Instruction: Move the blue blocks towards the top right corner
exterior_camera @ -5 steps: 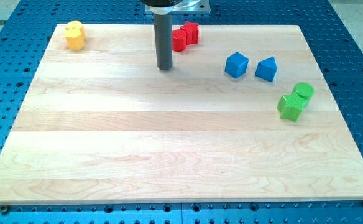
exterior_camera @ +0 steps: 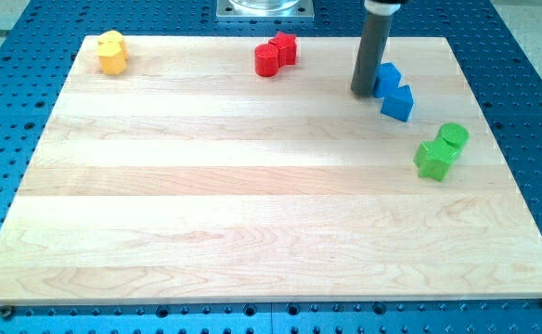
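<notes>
Two blue blocks sit together at the view's upper right. The upper blue block point(exterior_camera: 388, 78) touches the lower blue block point(exterior_camera: 398, 102), which looks like a wedge. My tip point(exterior_camera: 363, 92) rests on the board right against the left side of the upper blue block, with the dark rod rising from it to the view's top.
Two red blocks point(exterior_camera: 275, 54) sit near the top edge at centre. Two yellow blocks point(exterior_camera: 111, 52) sit in the top left corner. Two green blocks point(exterior_camera: 441, 150) sit near the right edge, below the blue ones. The wooden board point(exterior_camera: 252, 204) lies on a blue perforated table.
My tip has moved right from beside the red blocks to the blue blocks. The left blue block has been pushed right and up, and now touches the other blue block.
</notes>
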You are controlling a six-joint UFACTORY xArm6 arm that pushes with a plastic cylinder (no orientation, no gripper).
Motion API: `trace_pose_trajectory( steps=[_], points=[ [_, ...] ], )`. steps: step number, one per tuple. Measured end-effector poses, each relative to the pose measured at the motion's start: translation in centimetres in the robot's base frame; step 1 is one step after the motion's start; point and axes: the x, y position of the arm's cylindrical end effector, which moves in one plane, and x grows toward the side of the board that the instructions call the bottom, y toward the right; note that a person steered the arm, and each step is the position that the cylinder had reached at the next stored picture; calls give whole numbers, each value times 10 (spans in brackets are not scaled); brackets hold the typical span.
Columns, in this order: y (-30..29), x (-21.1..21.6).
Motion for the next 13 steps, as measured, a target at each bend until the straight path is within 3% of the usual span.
trace_pose_trajectory(
  steps=[1, 2, 5, 6, 7, 10, 11, 12, 13],
  points=[
    [10, -17],
    [0, -3],
    [-9, 115],
    [25, 98],
    [33, 46],
    [48, -27],
    [18, -19],
    [-12, 45],
    [35, 59]
  ],
)
